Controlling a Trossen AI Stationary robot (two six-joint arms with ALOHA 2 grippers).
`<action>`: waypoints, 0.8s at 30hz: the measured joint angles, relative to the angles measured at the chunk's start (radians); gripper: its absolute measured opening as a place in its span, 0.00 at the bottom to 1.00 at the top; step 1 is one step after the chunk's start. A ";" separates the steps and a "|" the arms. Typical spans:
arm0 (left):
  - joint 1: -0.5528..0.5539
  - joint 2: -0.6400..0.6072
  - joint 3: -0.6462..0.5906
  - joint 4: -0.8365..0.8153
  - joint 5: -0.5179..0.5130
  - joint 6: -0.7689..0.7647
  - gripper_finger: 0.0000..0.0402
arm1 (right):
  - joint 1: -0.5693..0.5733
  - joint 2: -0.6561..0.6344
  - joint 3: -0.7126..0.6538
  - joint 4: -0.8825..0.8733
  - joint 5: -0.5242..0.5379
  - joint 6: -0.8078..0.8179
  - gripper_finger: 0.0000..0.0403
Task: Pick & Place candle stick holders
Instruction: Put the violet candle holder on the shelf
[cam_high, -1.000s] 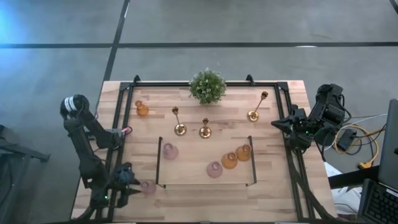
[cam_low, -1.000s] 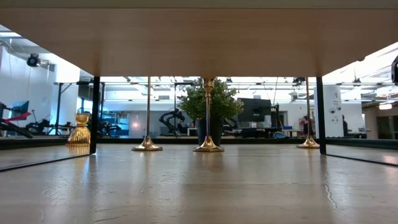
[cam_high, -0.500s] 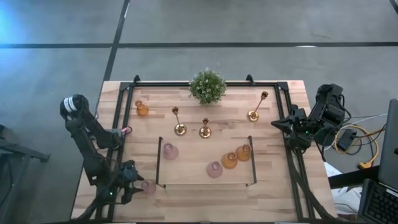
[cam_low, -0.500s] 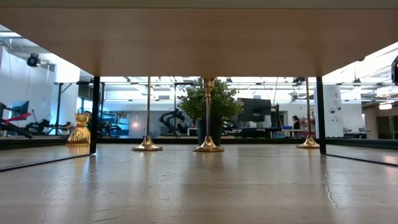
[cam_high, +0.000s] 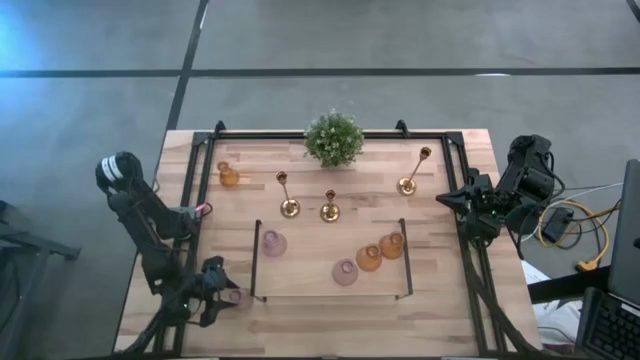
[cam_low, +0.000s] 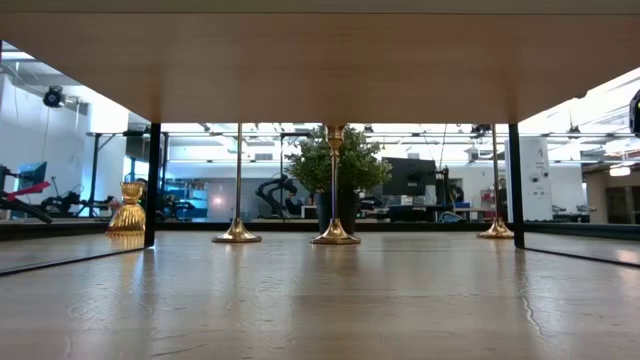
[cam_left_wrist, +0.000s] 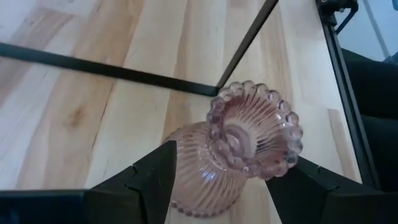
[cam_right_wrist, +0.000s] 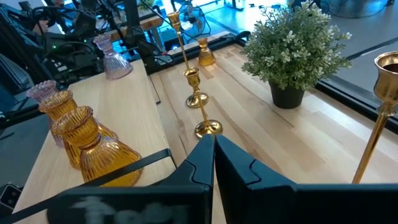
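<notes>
Left hand (cam_left_wrist: 217, 180) straddles pink cup (cam_left_wrist: 239, 146) on wooden table (cam_left_wrist: 93, 106).

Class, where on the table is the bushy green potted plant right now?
In the high view the potted plant stands at the table's far edge, about midway across, just behind the two nearer brass candlesticks.

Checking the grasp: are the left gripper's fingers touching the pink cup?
Cannot tell. In the left wrist view the open fingers flank the pink cup closely, but neither a gap nor contact shows plainly.
</notes>
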 joint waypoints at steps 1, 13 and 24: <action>0.004 0.000 0.000 0.010 0.000 0.011 0.58 | 0.000 0.000 0.000 0.000 0.000 0.000 0.02; 0.040 0.000 0.000 0.085 0.008 0.109 0.58 | 0.000 0.000 0.000 0.000 0.000 0.000 0.02; 0.046 0.000 0.000 0.085 0.029 0.156 0.55 | 0.000 0.000 0.000 0.000 0.000 0.000 0.02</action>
